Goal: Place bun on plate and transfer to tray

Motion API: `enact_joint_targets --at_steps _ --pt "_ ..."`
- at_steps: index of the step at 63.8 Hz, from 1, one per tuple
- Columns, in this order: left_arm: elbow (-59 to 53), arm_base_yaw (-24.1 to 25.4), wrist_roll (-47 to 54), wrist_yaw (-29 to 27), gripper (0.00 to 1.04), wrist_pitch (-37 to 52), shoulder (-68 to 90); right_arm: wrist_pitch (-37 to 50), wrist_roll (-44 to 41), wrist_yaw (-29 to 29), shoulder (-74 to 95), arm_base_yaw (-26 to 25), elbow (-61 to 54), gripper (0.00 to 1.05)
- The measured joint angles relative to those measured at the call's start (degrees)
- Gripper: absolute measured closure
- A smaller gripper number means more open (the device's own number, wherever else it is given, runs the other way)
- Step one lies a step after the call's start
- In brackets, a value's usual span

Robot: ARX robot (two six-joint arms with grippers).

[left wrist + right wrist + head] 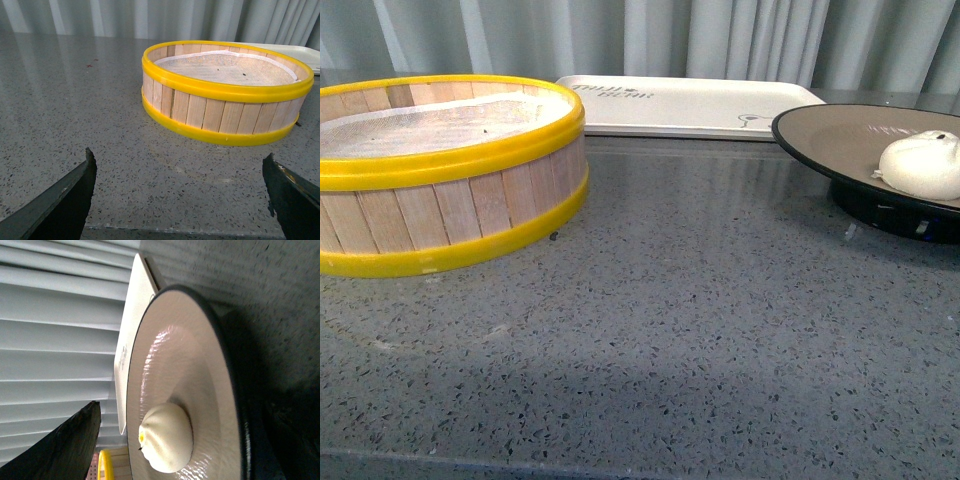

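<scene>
The white pleated bun [922, 165] lies on the tan-brown, black-rimmed plate [830, 135] at the right edge of the front view. The cream-white tray [690, 105] lies flat behind it, apart from the plate. In the right wrist view, my right gripper [183, 402] is open at the rim of the plate [200, 370]. Only one dark finger [70, 445] shows clearly. My left gripper [178, 155] is open and empty over bare countertop. Neither gripper shows in the front view.
A yellow-rimmed wooden steamer basket [450, 170] with a white liner stands at the left, in front of my left gripper [225, 115]. The tray's corner [300, 52] shows behind it. The grey speckled countertop [700, 320] runs to a front edge. Grey curtains hang behind.
</scene>
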Motion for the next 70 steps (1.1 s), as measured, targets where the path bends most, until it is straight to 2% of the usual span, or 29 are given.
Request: enact_joint_targets --at_steps 6,12,22,26,32,39,59,70 --pt "0.0 0.0 0.0 0.0 0.07 0.0 0.0 0.0 1.4 0.0 0.2 1.1 0.0 0.1" --pt "0.0 0.0 0.0 0.0 0.07 0.0 0.0 -0.8 1.4 0.0 0.5 1.1 0.0 0.31" --pt "0.0 0.0 0.0 0.0 0.07 0.0 0.0 -1.3 1.4 -0.1 0.5 0.9 0.2 0.54" --pt "0.0 0.0 0.0 0.0 0.07 0.0 0.0 -1.6 1.2 -0.2 0.5 0.6 0.2 0.7" --pt "0.0 0.0 0.0 0.0 0.07 0.0 0.0 -1.6 1.1 -0.6 0.5 0.3 0.2 0.87" --pt "0.0 0.0 0.0 0.0 0.07 0.0 0.0 -1.5 0.0 -0.9 0.6 0.0 0.2 1.02" --pt "0.0 0.0 0.0 0.0 0.07 0.0 0.0 4.3 -0.1 -0.7 -1.3 0.4 0.5 1.02" --pt "0.0 0.0 0.0 0.0 0.07 0.0 0.0 5.3 0.5 -1.0 5.6 0.6 8.9 1.02"
